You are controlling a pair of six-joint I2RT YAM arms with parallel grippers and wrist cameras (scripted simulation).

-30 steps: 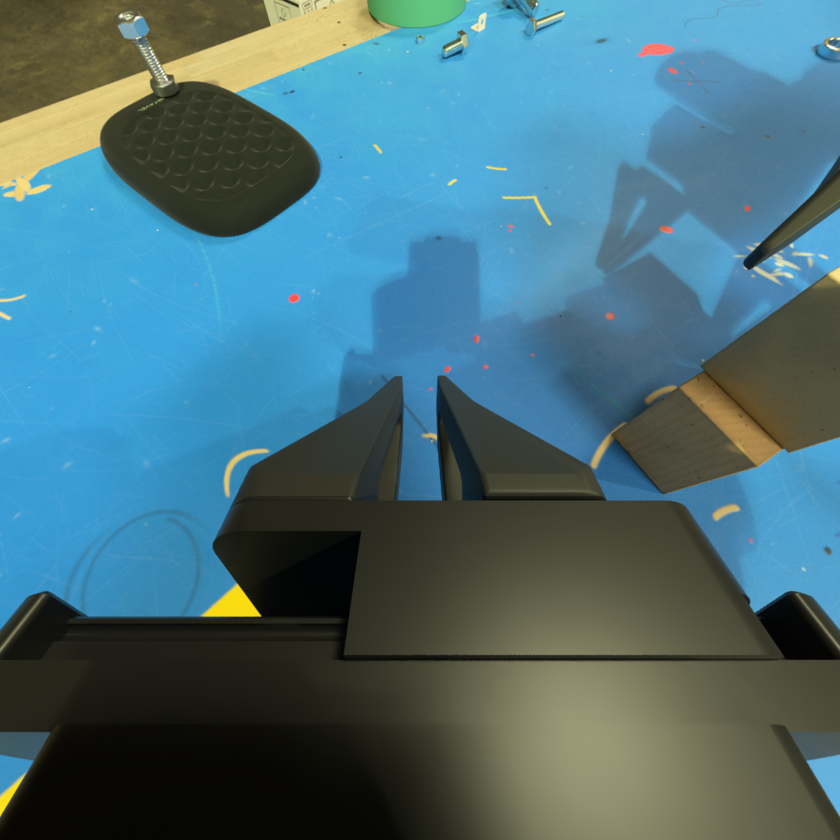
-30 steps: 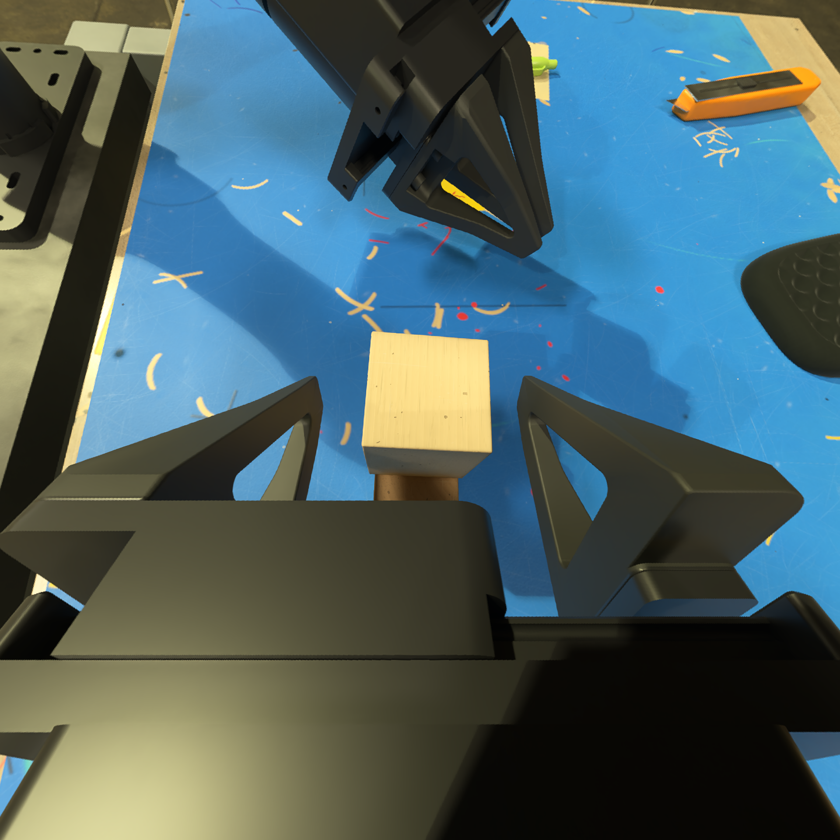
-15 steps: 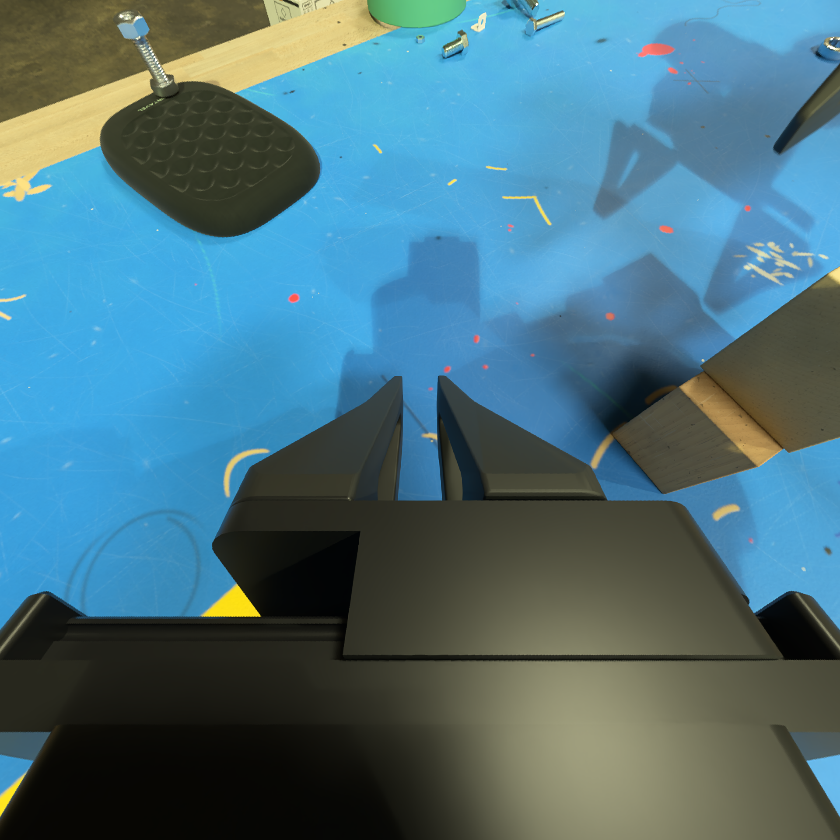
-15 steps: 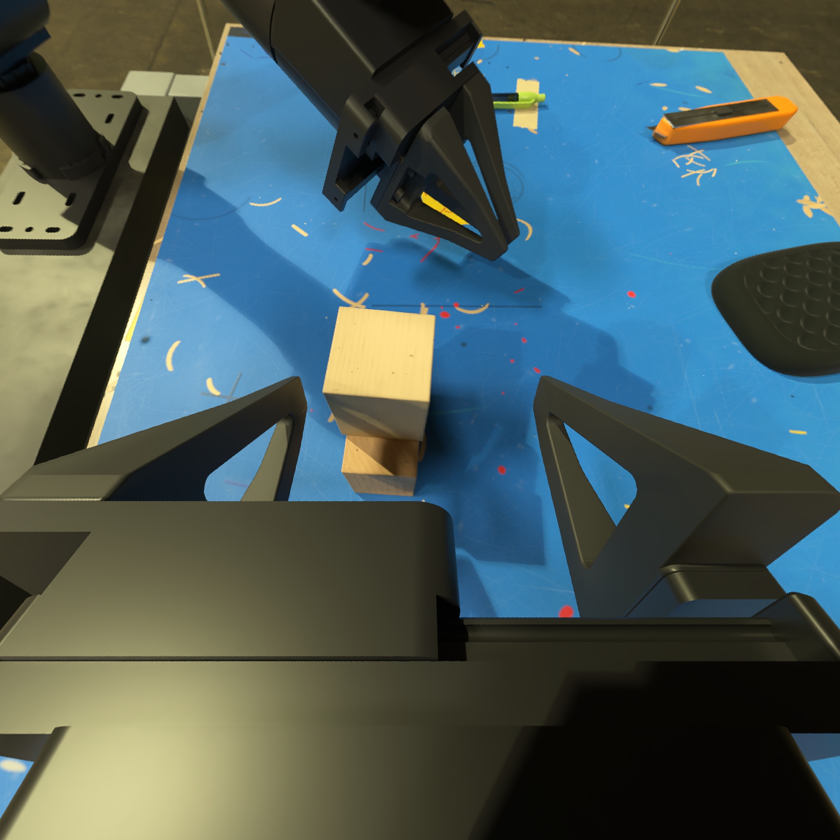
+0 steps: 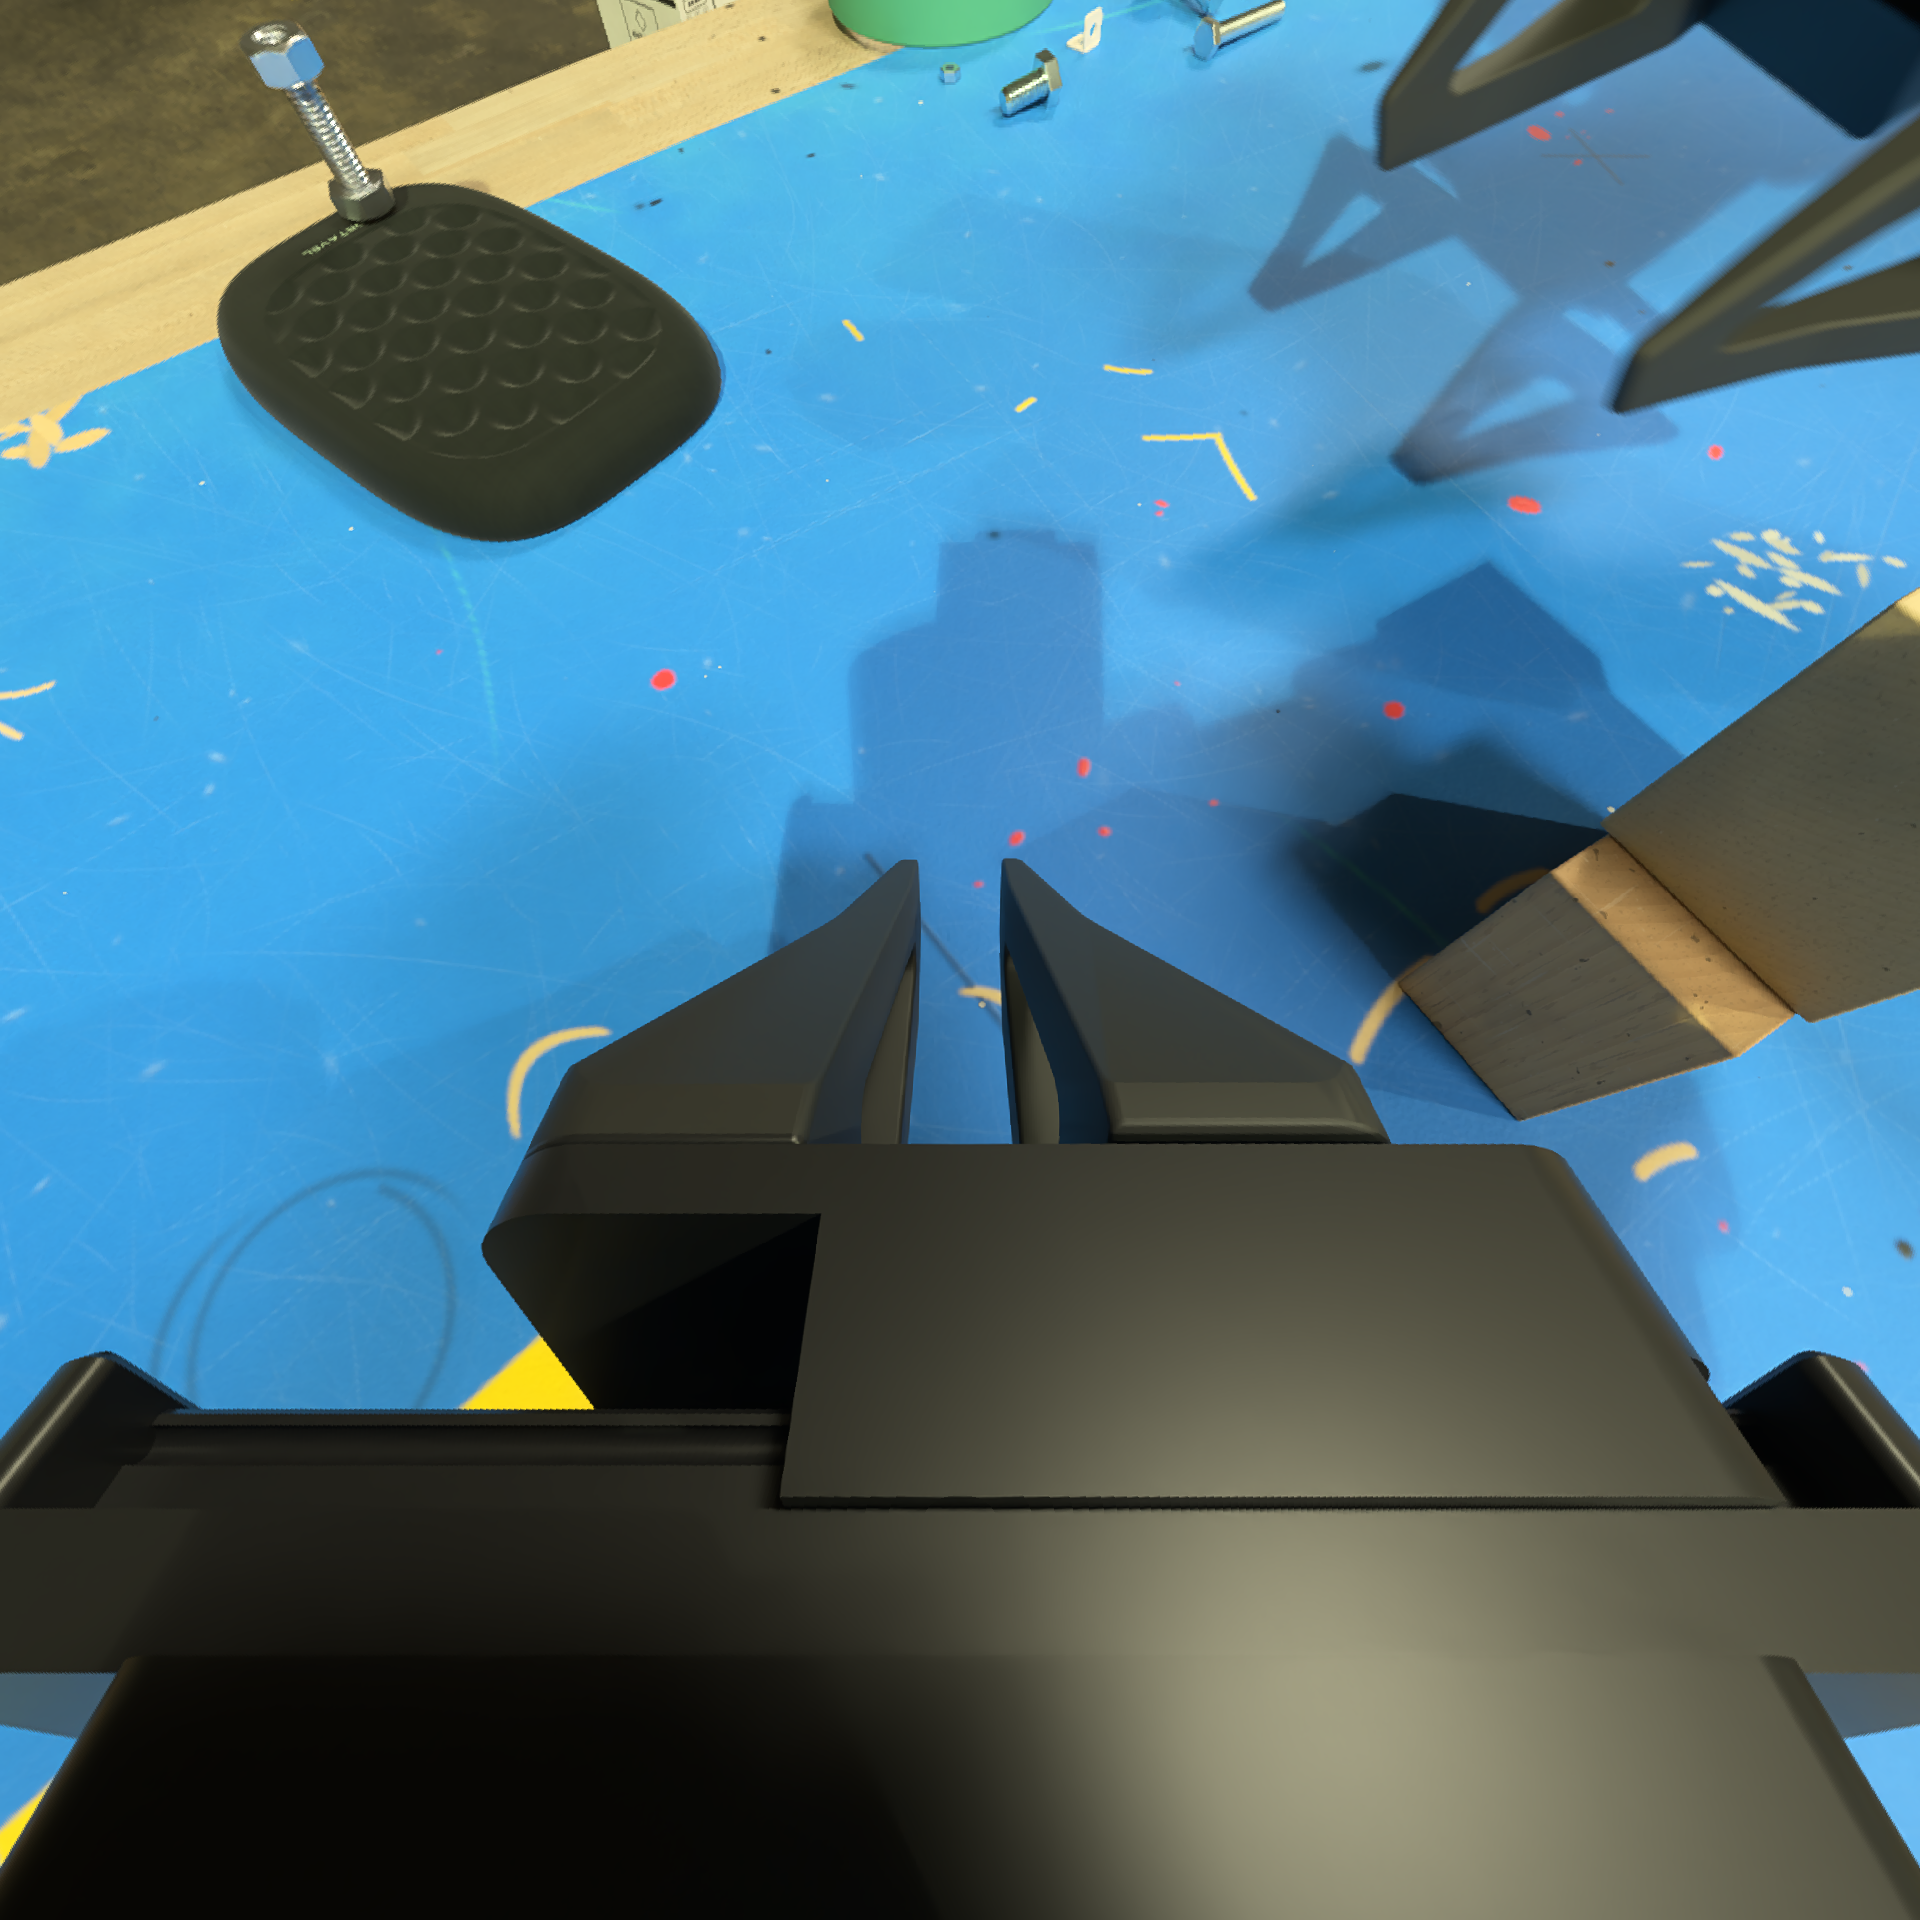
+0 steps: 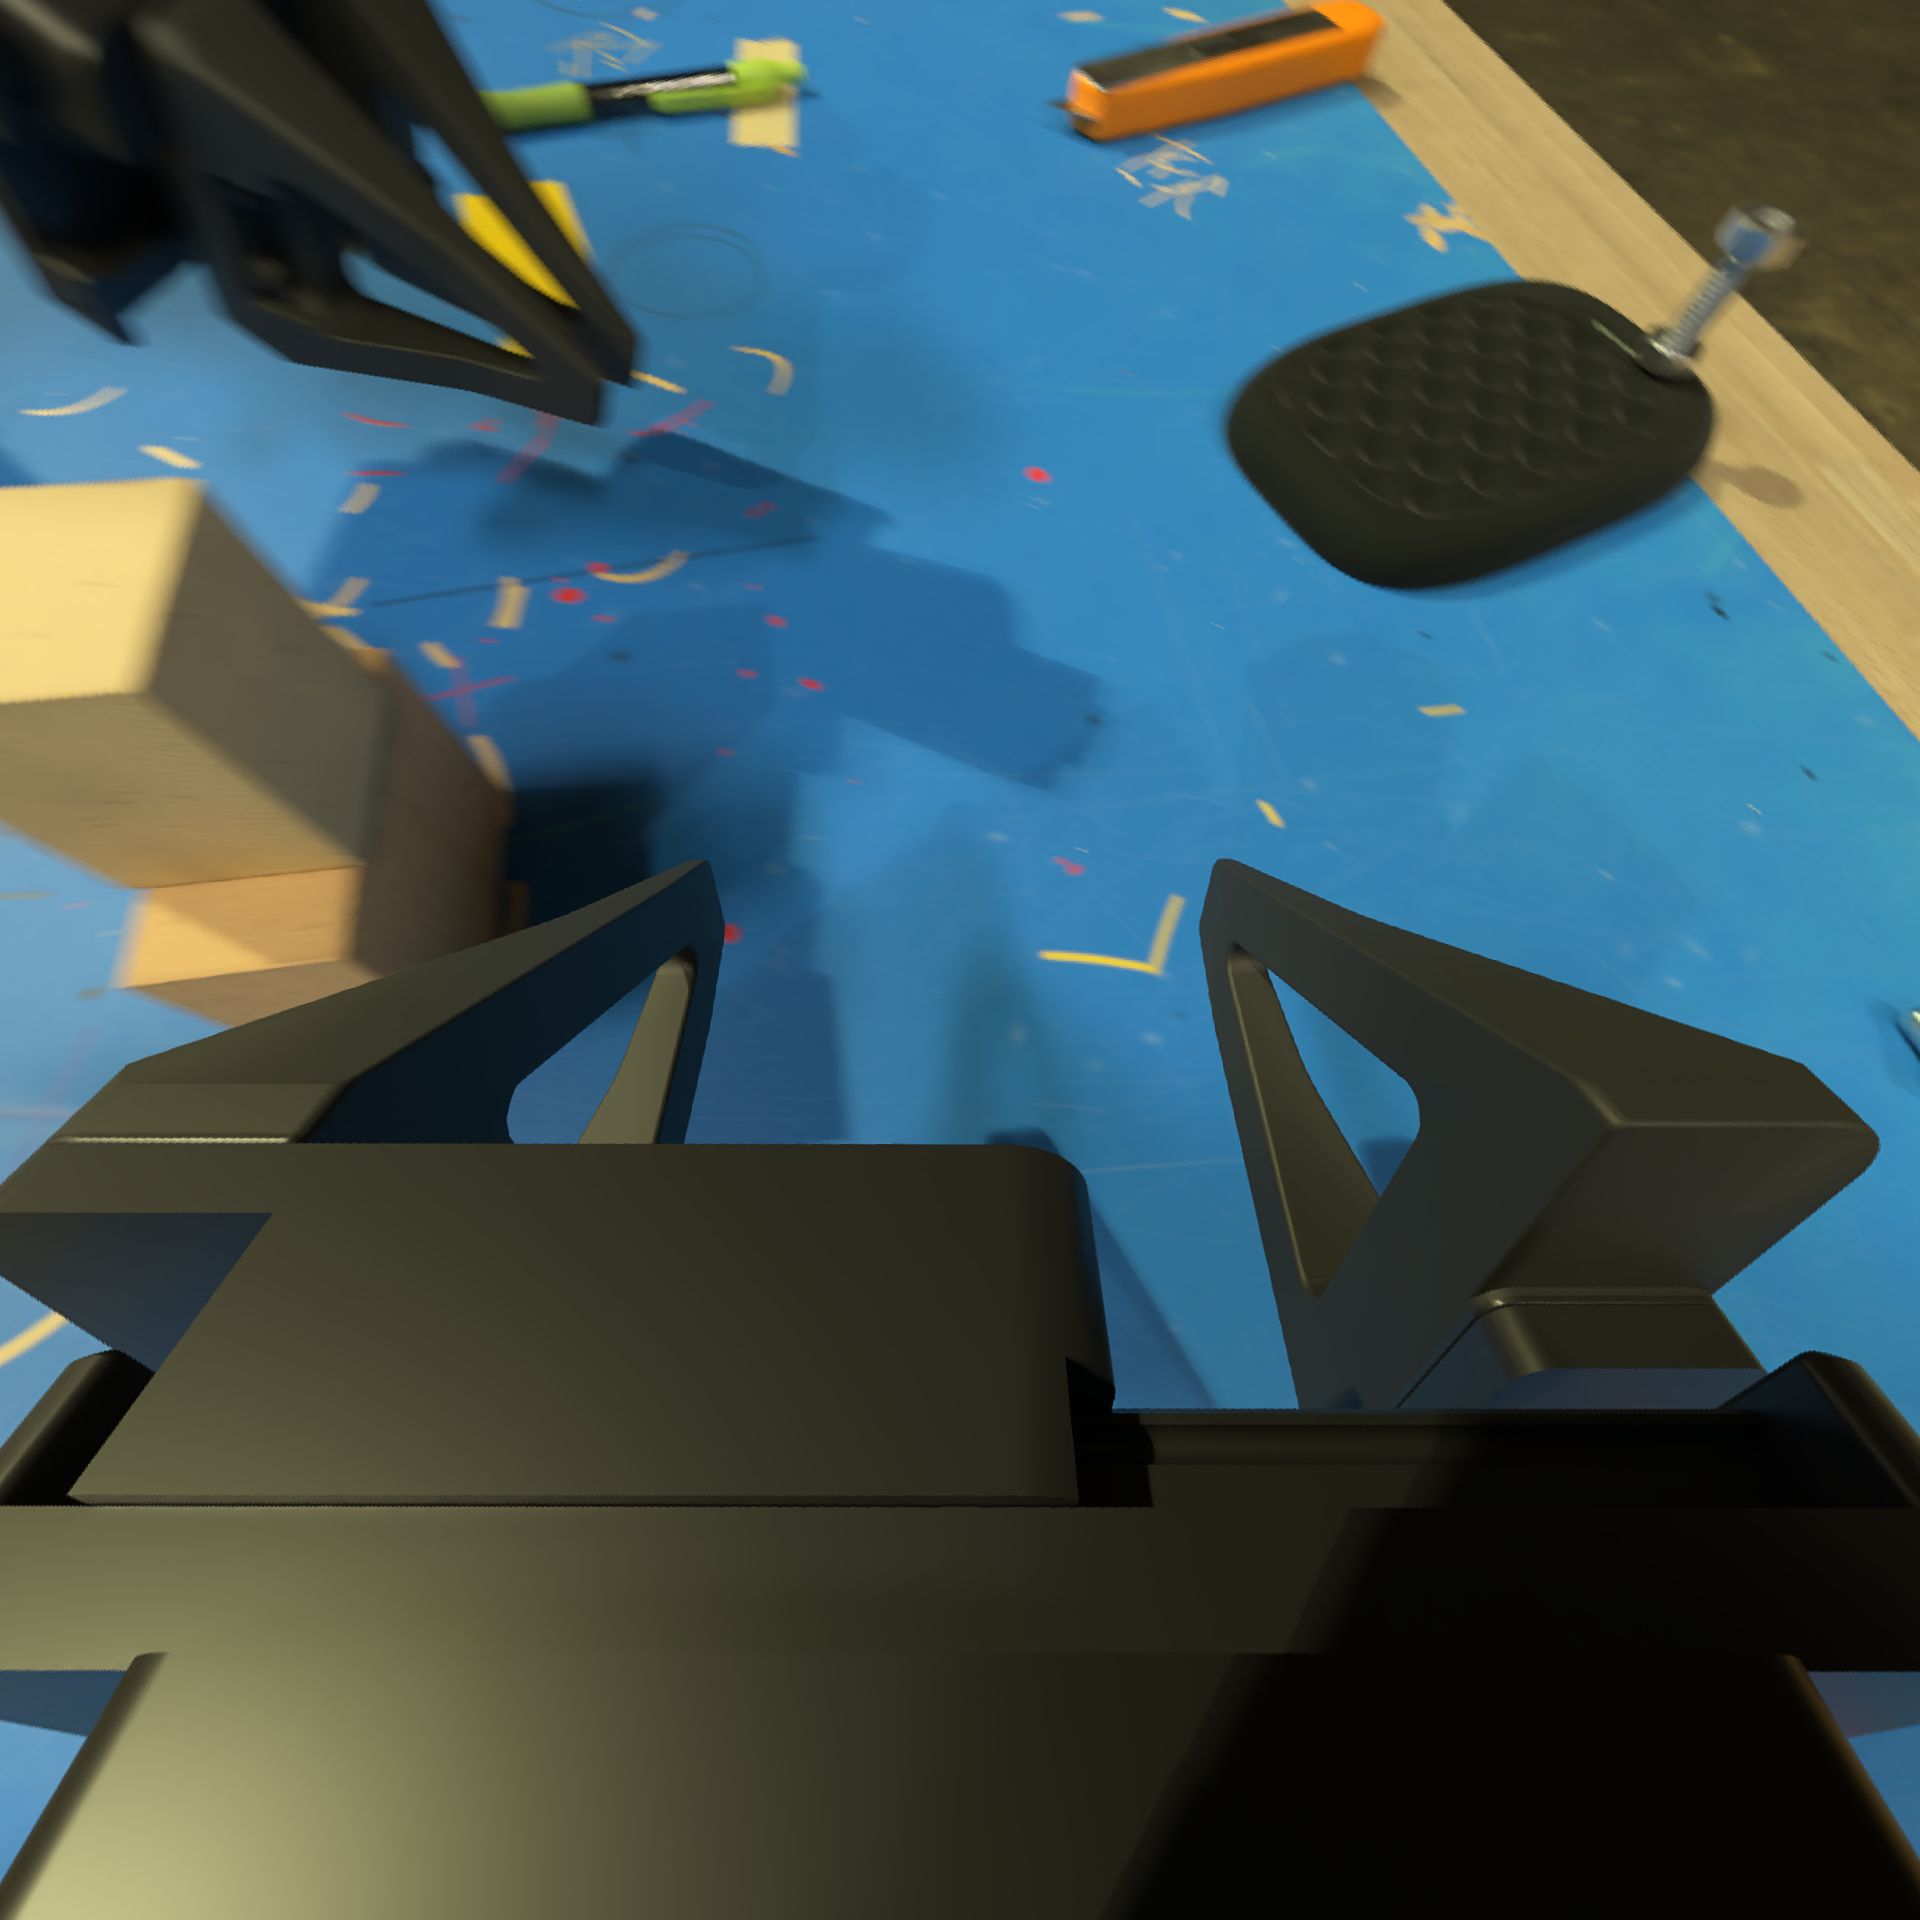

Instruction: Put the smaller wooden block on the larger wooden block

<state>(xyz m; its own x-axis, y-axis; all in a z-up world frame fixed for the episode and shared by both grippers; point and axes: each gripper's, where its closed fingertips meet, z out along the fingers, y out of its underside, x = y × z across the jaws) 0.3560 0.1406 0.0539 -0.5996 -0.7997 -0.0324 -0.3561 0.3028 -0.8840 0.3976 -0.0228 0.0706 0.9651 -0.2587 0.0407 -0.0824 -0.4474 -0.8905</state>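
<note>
Two wooden blocks stand stacked on the blue mat. In the left wrist view the upper block point(image 5: 1787, 831) rests on the lower block point(image 5: 1569, 1008), with a strip of the lower block's top showing. The right wrist view shows them blurred at the left: the upper block point(image 6: 145, 665) and the lower block point(image 6: 249, 925). I cannot tell which block is larger. My right gripper point(image 6: 961, 883) is open and empty, to the right of the stack. My left gripper point(image 5: 960, 873) is shut and empty, left of the stack, and also shows in the right wrist view point(image 6: 582, 374).
A black textured pad point(image 5: 468, 364) with an upright bolt point(image 5: 322, 125) lies near the wooden table edge point(image 6: 1662, 260). A green cup point(image 5: 935, 16) and loose bolts point(image 5: 1029, 88) sit at the far side. An orange utility knife point(image 6: 1226, 73) and a green pen point(image 6: 644, 94) lie beyond.
My right gripper has pulled back from around the stacked blocks and swung to the right, staying open. The blocks stay stacked. My left gripper has not moved.
</note>
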